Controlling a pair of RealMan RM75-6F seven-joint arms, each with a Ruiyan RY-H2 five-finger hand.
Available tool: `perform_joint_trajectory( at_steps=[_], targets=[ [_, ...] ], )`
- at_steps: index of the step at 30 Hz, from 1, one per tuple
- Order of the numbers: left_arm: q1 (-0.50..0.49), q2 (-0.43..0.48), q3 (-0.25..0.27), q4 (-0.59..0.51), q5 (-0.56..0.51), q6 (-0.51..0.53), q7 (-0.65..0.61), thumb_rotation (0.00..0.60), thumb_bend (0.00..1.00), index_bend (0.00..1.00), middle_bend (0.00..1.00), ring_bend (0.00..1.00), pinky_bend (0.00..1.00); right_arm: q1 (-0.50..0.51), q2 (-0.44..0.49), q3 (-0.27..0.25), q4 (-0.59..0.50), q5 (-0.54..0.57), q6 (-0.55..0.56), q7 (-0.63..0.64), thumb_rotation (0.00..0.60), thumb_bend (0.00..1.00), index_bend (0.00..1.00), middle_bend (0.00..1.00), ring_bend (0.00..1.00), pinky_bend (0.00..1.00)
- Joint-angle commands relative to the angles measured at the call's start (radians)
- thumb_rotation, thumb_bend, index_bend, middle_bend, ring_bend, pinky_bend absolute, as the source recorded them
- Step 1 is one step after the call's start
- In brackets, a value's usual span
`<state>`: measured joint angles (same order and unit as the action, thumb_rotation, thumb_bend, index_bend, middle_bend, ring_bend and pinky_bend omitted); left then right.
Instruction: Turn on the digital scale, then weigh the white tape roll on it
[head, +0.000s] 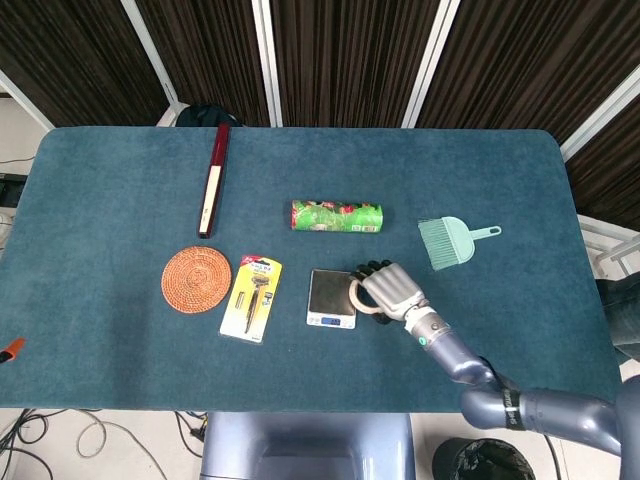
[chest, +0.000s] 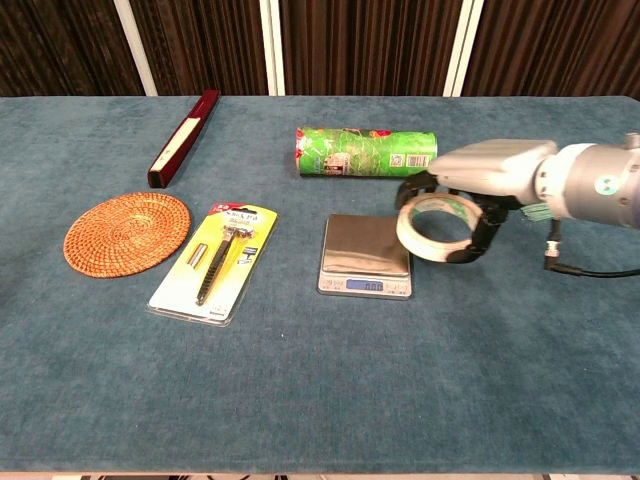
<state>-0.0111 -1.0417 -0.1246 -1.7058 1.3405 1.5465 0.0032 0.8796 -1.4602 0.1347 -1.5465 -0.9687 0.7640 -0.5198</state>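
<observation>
right hand (chest: 487, 180) grips the white tape roll (chest: 435, 226) in curled fingers, held above the right edge of the digital scale (chest: 365, 254), whose display is lit. recommend centring the roll over the platform, lowering it flat, then letting go fully so nothing adds weight.

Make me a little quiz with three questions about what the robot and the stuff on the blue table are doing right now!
1. True or false: the white tape roll already lies flat on the digital scale.
2. Which hand holds the tape roll? A) left B) right
3. Fill in: the orange round mat lies to the ____ of the razor pack in the chest view.

Key:
1. False. The right hand holds it lifted at the scale's right edge.
2. B. The left hand is in neither view.
3. Left.
</observation>
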Motion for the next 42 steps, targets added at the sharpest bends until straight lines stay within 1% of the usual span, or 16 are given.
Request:
perform_joint_trajectory(
  at_steps=[1, 8, 13, 21, 33, 36, 39, 40, 41, 42],
  targets=[
    [0.000, 0.000, 0.000, 0.001, 0.000, 0.000, -0.001, 0.600, 0.00, 0.00, 0.00, 0.00, 0.00, 0.047, -0.037, 0.013, -0.002, 0.057, -0.012, -0.050, 0.600, 0.35, 0.28, 0.39, 0.41, 0.76],
    [0.000, 0.001, 0.001, 0.001, 0.001, -0.001, -0.003, 0.600, 0.00, 0.00, 0.00, 0.00, 0.00, 0.113, -0.089, 0.006, 0.018, 0.147, -0.021, -0.109, 0.600, 0.35, 0.28, 0.39, 0.41, 0.81],
    [-0.001, 0.002, 0.001, 0.001, 0.002, -0.003, -0.007, 0.600, 0.00, 0.00, 0.00, 0.00, 0.00, 0.141, -0.112, 0.003, 0.028, 0.185, -0.012, -0.123, 0.600, 0.35, 0.28, 0.39, 0.41, 0.84],
    [0.000, 0.003, 0.001, 0.001, 0.003, -0.003, -0.009, 0.600, 0.00, 0.00, 0.00, 0.00, 0.00, 0.182, -0.136, 0.001, 0.049, 0.228, -0.008, -0.136, 0.600, 0.35, 0.27, 0.39, 0.41, 0.88],
    [-0.001, 0.004, 0.001, 0.000, 0.000, -0.006, -0.008, 0.600, 0.00, 0.00, 0.00, 0.00, 0.00, 0.226, -0.137, -0.015, 0.066, 0.291, -0.007, -0.151, 0.600, 0.35, 0.23, 0.38, 0.36, 0.93],
    [-0.002, 0.004, 0.001, 0.000, -0.001, -0.006, -0.006, 0.600, 0.00, 0.00, 0.00, 0.00, 0.00, 0.234, -0.134, -0.024, 0.064, 0.304, -0.005, -0.154, 0.600, 0.35, 0.22, 0.35, 0.33, 0.94],
    [-0.001, 0.004, 0.001, -0.001, -0.001, -0.006, -0.007, 0.600, 0.00, 0.00, 0.00, 0.00, 0.00, 0.239, -0.132, -0.029, 0.064, 0.315, -0.003, -0.155, 0.600, 0.35, 0.20, 0.31, 0.26, 0.95],
    [-0.001, 0.005, 0.001, -0.001, -0.001, -0.006, -0.007, 0.600, 0.00, 0.00, 0.00, 0.00, 0.00, 0.241, -0.132, -0.030, 0.064, 0.318, -0.002, -0.155, 0.600, 0.35, 0.20, 0.29, 0.23, 0.87],
    [-0.001, 0.005, 0.001, -0.001, -0.001, -0.006, -0.007, 0.600, 0.00, 0.00, 0.00, 0.00, 0.00, 0.242, -0.132, -0.033, 0.064, 0.321, -0.002, -0.154, 0.600, 0.35, 0.19, 0.28, 0.21, 0.73],
    [-0.001, 0.005, 0.001, -0.001, -0.001, -0.006, -0.007, 0.600, 0.00, 0.00, 0.00, 0.00, 0.00, 0.244, -0.132, -0.035, 0.064, 0.325, -0.003, -0.154, 0.600, 0.35, 0.19, 0.26, 0.18, 0.47]
  ],
)
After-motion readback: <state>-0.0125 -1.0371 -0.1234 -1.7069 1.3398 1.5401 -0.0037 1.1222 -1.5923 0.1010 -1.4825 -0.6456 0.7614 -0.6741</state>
